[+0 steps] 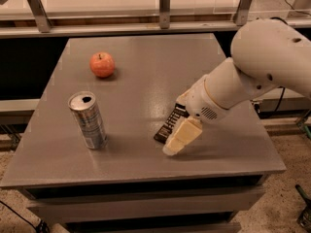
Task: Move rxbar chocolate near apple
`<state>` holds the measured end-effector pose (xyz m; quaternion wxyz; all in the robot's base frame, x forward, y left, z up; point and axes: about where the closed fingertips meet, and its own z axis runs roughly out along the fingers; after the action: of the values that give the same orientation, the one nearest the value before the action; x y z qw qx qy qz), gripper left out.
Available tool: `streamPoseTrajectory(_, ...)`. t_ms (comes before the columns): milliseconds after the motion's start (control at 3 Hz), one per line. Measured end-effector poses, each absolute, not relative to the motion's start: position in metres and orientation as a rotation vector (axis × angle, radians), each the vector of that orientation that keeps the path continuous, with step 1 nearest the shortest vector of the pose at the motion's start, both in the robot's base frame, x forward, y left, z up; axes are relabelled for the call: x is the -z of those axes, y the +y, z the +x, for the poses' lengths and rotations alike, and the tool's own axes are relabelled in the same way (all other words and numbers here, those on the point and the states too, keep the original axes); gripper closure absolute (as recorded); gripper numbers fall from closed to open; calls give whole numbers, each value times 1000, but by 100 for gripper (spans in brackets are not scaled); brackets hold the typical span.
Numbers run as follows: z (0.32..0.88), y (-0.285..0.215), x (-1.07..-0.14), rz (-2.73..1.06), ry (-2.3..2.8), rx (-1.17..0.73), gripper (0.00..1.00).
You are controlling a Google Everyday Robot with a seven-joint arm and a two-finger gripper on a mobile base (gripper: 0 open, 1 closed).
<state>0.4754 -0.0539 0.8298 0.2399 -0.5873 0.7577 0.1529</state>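
Note:
The rxbar chocolate [168, 125], a flat black bar with white print, lies on the grey table [146, 81] right of centre, towards the front. My gripper [179, 120] is down at the table over the bar's right end, open. One cream finger [182, 136] is in front of the bar and the other is behind it. The bar's far end is hidden under the wrist. The red-orange apple [102, 64] sits at the back left, far from the bar.
A silver drink can [88, 120] stands upright at the front left, between the apple and the table's front edge. A metal rail with posts [164, 6] runs behind the table. My big white arm [262, 67] hangs over the table's right side.

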Motion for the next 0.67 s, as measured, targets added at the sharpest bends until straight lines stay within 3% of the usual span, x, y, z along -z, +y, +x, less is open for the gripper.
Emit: streamPoseTrajectory(667, 474, -54, -822, -1608, 2110, -398, 62)
